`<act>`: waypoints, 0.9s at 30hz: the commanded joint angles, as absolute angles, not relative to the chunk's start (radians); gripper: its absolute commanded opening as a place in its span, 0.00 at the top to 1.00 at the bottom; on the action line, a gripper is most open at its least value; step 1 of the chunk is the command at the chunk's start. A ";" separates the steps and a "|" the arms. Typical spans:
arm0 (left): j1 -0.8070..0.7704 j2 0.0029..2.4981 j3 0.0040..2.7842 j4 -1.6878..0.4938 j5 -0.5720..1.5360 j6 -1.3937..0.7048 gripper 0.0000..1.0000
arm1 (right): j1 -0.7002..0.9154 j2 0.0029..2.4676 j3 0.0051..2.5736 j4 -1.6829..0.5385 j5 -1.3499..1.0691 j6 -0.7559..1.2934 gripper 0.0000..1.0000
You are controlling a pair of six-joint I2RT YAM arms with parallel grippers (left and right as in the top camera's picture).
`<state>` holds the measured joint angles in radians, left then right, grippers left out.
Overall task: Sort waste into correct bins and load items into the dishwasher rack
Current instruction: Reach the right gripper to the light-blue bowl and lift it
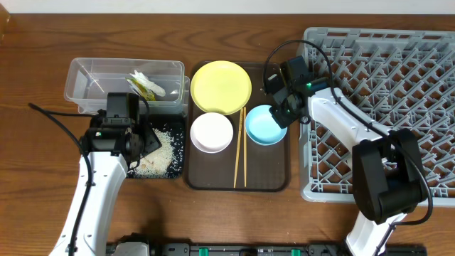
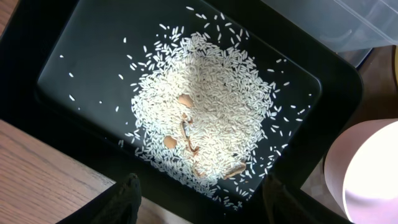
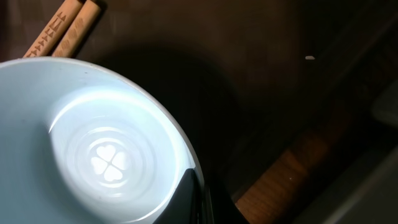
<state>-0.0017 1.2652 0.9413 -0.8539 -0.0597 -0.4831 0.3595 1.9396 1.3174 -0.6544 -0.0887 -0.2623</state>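
The right pincer [image 1: 286,112] is clamped tight on the right-hand rim of the light blue bowl [image 1: 260,128], which sits centre-right in the overhead frame, on the right half of the brown tray [image 1: 264,174]. In the right wrist view its dark fingertips meet over that rim at bottom centre. The dishwasher rack [image 1: 398,64] fills the right of the overhead frame, just beside the tray's right edge. By my reading the bowl must go rightward, and the right arm is clearly the nearer one. The chopsticks [image 1: 239,149] lie top to bottom just left of the bowl. The left pincer [image 2: 200,191] hangs wide and empty over the rice [image 2: 211,99] in the black tray [image 2: 74,50]. Stamped marks on the chopstick ends are too blurred to read. The bowl's floor shows a four-leaf clover, and no wording or brand.
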 commanded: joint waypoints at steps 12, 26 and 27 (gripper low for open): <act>0.004 1.260 0.950 -0.855 -0.079 -0.495 0.30 | 0.316 1.588 1.330 -0.437 0.337 -0.227 0.99; 0.004 1.260 0.950 -0.848 -0.079 -0.495 0.30 | 0.154 1.675 1.330 0.077 0.673 -0.587 0.99; 0.004 1.260 0.950 -0.848 -0.079 -0.495 0.30 | 0.147 1.691 1.330 0.094 0.698 -0.593 0.99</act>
<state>-0.0017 1.2652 0.9413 -0.8440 -0.0601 -0.4942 0.1734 1.6413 1.3285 0.0616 0.5430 -0.5179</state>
